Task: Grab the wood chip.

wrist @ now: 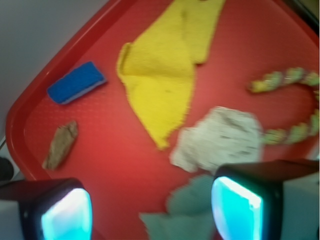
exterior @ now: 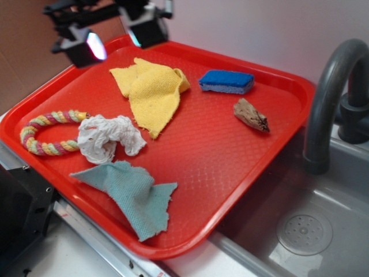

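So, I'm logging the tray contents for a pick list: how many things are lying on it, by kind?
Cloths: 2, yellow cloth and teal cloth
Sponges: 1, blue sponge
Wood chips: 1, wood chip
Rope toys: 1, rope ring
Crumpled paper: 1, white wad
Total: 6

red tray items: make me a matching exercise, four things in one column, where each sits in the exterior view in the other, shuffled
Things:
1. small rough brown wood chip
2. blue rectangular sponge
3. crumpled white paper towel
4. teal frayed cloth

Places:
A. near front edge of the red plastic tray
B. touching the multicoloured rope ring
C. right side, nearest the grey faucet
D. back of tray, right of the yellow cloth

Pairs: 1-C, 2-D, 3-B, 4-A
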`<action>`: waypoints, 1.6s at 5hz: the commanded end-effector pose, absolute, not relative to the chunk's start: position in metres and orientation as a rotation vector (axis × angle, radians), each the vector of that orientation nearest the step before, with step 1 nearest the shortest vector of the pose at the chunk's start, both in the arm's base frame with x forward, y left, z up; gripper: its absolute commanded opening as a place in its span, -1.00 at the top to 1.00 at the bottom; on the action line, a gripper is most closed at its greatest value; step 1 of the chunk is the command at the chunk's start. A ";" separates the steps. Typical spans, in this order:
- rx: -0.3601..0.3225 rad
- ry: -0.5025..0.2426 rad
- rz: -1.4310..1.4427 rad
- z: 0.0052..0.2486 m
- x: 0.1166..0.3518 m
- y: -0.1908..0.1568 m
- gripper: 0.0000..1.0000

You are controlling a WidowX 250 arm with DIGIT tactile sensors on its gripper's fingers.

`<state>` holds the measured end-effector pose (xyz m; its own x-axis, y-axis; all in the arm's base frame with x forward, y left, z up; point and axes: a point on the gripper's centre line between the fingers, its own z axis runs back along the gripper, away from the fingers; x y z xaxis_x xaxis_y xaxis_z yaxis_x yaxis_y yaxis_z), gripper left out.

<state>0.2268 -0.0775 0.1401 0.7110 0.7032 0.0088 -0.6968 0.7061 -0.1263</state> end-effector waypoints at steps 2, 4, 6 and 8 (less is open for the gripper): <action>-0.148 -0.116 0.973 0.087 0.310 -0.131 -1.00; -0.042 -0.096 1.045 0.042 0.328 -0.149 -1.00; 0.041 -0.049 1.026 0.011 0.317 -0.160 0.85; 0.069 -0.063 1.041 0.005 0.309 -0.157 1.00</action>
<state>0.3190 -0.1649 0.0136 0.5052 0.8590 0.0833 -0.8621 0.5067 0.0037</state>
